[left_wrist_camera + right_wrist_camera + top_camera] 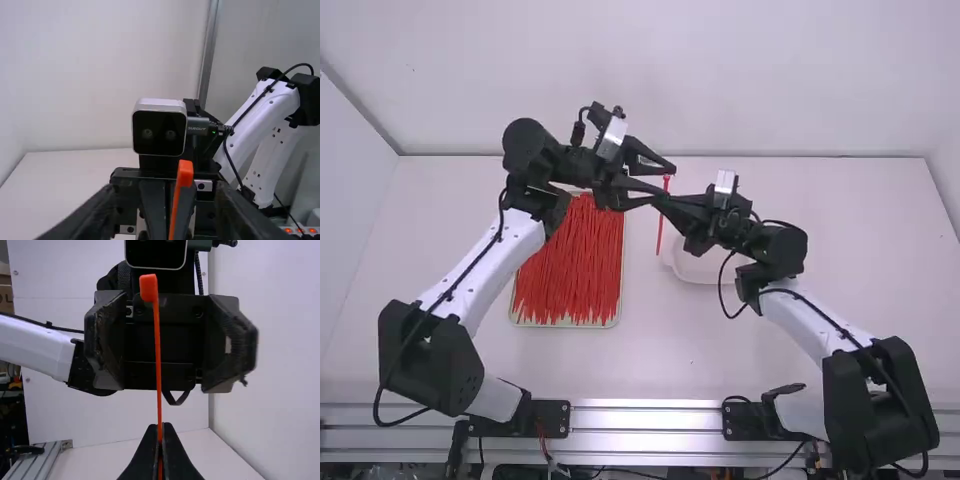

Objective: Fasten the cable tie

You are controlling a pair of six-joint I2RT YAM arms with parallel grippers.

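Cable tie point(158, 365), one thin red plastic strip with a square head, stands upright above mid-table, clamped in its upper part by the right gripper point(160, 436). The left gripper point(663, 184) gapes around its head. One tray point(570, 325) of loose red ties lies left.

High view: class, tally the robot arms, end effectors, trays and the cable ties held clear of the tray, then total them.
Robot arms: 2, left arm, right arm
End effectors: 2, left end effector, right end effector
Trays: 1, tray
Held cable ties: 1, cable tie
Total: 6
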